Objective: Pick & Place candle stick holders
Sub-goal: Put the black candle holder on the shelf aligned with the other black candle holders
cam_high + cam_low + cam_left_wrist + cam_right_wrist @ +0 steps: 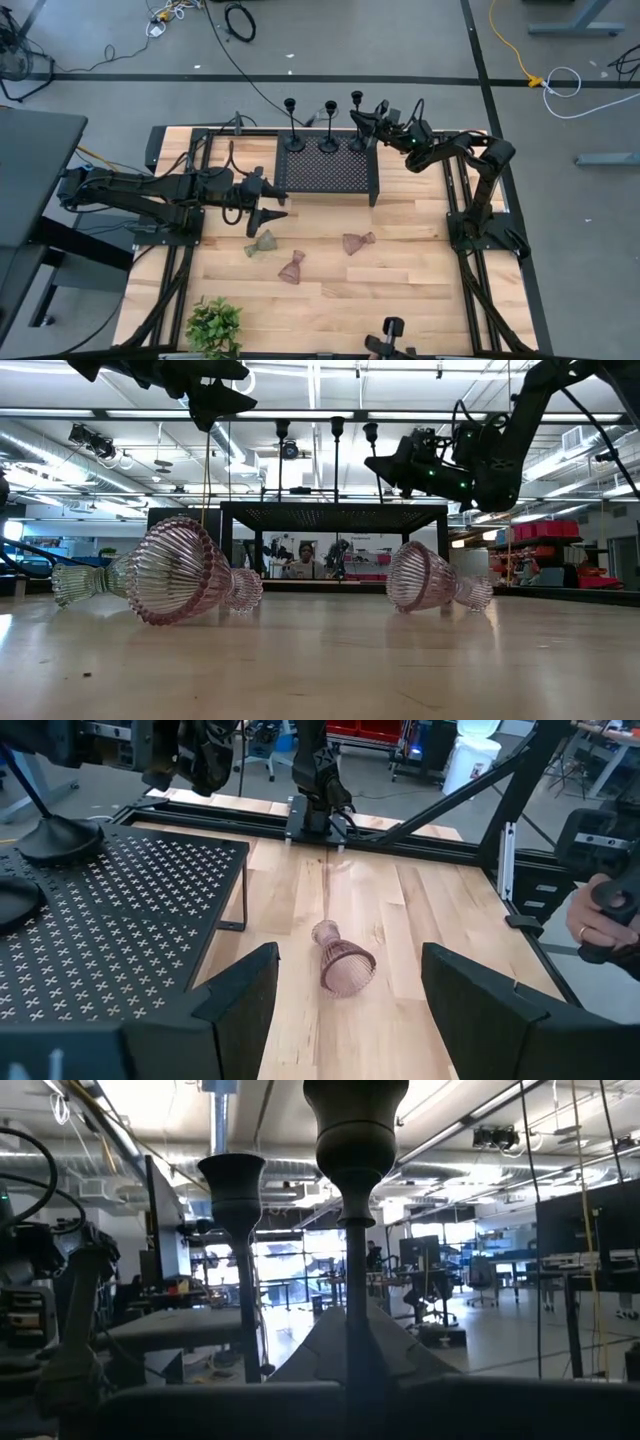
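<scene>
Three tall black candle stick holders (329, 128) stand by their round feet on the black perforated rack (325, 172) at the table's far side. My right gripper (364, 120) is at the rightmost one (357, 110), shut on its stem. Three small glass holders lie on their sides on the wood. One is greenish (262, 243) and two are pink (292, 268) (358, 242). My left gripper (272, 213) hangs open and empty above the table beside the rack's left near corner. In its wrist view (350, 952) it looks toward a pink glass holder (345, 965). My right gripper pinches the rightmost tall holder's thin stem (350, 1295) between its two fingers, in the stem's upper part below the cup (355, 1120). The fingers come level from the table's right and lie across the stem. The holder stays upright, its foot (357, 143) on the rack.
A green leafy plant (213, 325) stands at the near left edge. A black camera mount (390, 332) is at the near edge. A person's hand (600, 915) shows beyond the table's near side. The bare wood in front of the rack holds only the glass holders.
</scene>
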{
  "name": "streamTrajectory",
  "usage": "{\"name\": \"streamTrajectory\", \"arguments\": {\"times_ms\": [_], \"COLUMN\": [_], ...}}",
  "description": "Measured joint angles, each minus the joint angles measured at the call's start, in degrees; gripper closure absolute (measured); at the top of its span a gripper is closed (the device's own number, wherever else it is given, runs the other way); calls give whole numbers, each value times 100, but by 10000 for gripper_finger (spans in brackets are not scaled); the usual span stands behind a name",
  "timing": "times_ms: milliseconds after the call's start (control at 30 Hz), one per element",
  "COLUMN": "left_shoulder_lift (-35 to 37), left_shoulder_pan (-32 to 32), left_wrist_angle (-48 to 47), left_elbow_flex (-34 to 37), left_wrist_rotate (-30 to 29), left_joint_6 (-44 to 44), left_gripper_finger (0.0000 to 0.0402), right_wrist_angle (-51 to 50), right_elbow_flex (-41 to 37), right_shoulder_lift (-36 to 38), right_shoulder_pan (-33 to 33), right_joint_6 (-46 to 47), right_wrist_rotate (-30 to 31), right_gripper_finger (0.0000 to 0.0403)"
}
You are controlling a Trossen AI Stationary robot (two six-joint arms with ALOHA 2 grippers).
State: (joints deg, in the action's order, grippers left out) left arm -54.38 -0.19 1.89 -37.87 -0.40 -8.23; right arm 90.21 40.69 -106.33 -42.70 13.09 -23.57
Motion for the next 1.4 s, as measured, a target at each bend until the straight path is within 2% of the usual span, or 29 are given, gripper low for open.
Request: {"name": "streamTrajectory", "arguments": {"times_ms": [167,367,533,1033,1167,1400], "left_shoulder_lift": [-2,-2,-2,-2,-2,-2], "left_shoulder_pan": [0,0,0,0,0,0], "left_wrist_angle": [-2,-2,-4,-4,-4,-4], "left_elbow_flex": [0,0,0,0,0,0], "left_wrist_rotate": [-1,1,-1,-1,0,1], "left_joint_6": [55,52,29,-9,-11,-11], "left_gripper_finger": [154,154,154,154,154,154], "right_wrist_angle": [-22,-261,-458,-356,-297,-298], "right_elbow_flex": [2,-9,-9,-9,-9,-9], "right_shoulder_lift": [-5,-29,-23,-16,-14,109], "right_shoulder_pan": [0,0,0,-1,-2,-22], "right_joint_6": [-16,-7,-33,230,244,295], "right_wrist_rotate": [1,0,-1,-479,-577,-818], "right_gripper_finger": [398,354,334,321,295,228]}}
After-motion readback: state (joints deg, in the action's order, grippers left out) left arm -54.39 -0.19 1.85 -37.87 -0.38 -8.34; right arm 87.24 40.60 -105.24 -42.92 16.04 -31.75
